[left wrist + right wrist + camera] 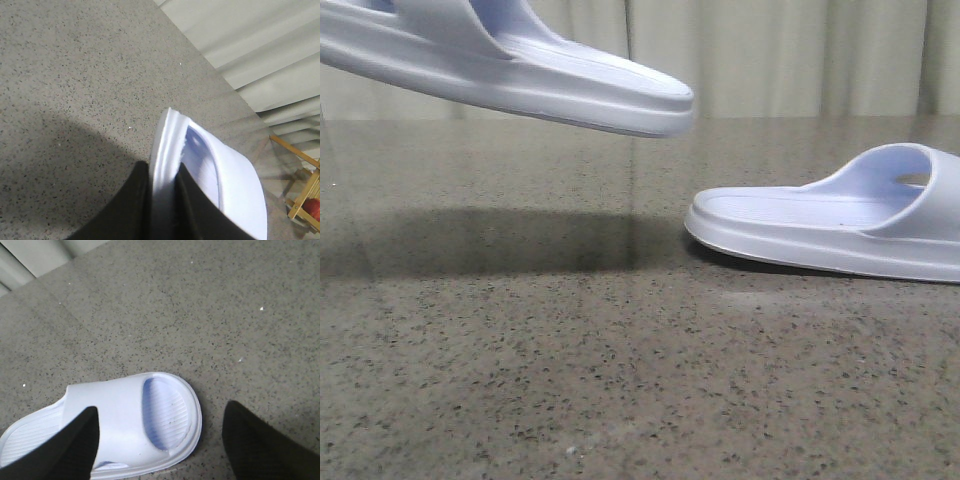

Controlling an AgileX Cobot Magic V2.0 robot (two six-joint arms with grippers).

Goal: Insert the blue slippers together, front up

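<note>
One pale blue slipper [520,70] hangs in the air at the upper left of the front view, tilted, its heel end pointing right. My left gripper [164,172] is shut on the sole edge of that slipper [220,175]. The second pale blue slipper [830,220] lies flat on the table at the right, sole down. In the right wrist view this slipper [125,425] lies below my right gripper [160,415], which is open and empty above it, one finger over the strap, the other beyond the toe end. Neither gripper shows in the front view.
The speckled stone table [620,380] fills the foreground. Pale curtains [780,50] hang behind it. A wooden frame with a red object [305,200] stands past the table's edge in the left wrist view.
</note>
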